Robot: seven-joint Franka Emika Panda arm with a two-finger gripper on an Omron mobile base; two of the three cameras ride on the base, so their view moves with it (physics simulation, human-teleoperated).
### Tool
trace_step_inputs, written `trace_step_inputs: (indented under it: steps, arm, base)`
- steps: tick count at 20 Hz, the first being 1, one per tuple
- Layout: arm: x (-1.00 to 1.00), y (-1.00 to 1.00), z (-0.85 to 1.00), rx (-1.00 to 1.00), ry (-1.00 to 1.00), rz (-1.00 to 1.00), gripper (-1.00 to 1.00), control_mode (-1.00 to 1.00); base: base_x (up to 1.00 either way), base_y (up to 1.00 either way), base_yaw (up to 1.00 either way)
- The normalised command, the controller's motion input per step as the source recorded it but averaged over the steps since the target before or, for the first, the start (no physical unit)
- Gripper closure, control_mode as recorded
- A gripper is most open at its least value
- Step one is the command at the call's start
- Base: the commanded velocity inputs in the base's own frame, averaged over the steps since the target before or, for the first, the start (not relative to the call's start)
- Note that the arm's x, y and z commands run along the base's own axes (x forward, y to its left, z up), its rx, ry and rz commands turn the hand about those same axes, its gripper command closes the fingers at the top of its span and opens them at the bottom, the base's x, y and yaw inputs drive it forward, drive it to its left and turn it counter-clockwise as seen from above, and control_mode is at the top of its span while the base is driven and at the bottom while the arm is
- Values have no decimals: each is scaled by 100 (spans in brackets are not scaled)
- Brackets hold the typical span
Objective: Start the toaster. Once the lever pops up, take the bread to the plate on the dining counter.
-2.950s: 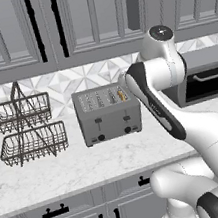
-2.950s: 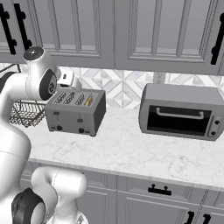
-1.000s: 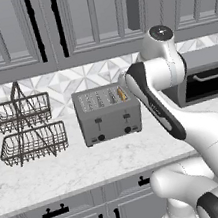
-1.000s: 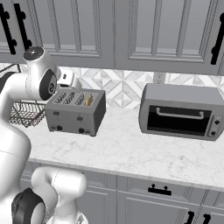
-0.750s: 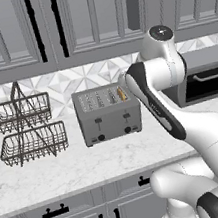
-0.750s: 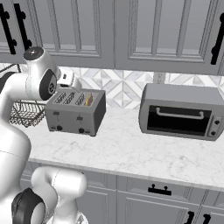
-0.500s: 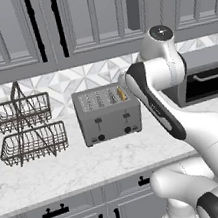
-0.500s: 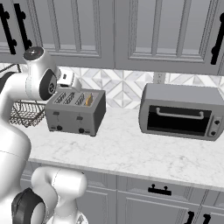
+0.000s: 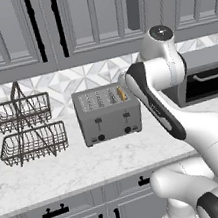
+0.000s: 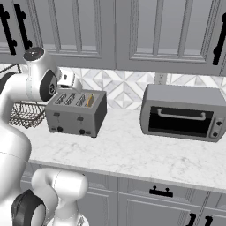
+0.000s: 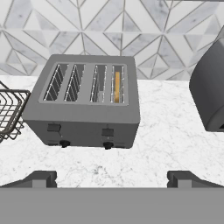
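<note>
On the counter [image 9: 91, 167] against the backsplash we see the toaster [image 11: 85, 103], bread [image 11: 117, 86] sunk in its rightmost slot, both levers up. Our jaws [image 11: 109, 177] hang above and in front of it, spread wide, holding nothing. Wire basket [image 9: 28, 130] sits left, toaster oven [image 10: 181, 112] right.

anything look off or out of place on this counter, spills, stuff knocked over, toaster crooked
Nothing stands out. The toaster sits upright and level on the marble worktop, with the bread standing edge-up in the slot nearest the toaster oven. The wire basket rack stands upright beside it. No spills or crumbs show.
</note>
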Motion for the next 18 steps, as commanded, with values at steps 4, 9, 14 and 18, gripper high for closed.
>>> trace_step_inputs:
  steps: [4, 9, 14, 18]
  arm:
    - [0, 0, 0, 0, 0, 0, -100, -100]
    - [0, 0, 0, 0, 0, 0, -100, -100]
    - [0, 0, 0, 0, 0, 0, -100, -100]
    - [0, 0, 0, 0, 0, 0, -100, -100]
  base:
    - [0, 0, 0]
    - [0, 0, 0]
    - [0, 0, 0]
    - [0, 0, 0]
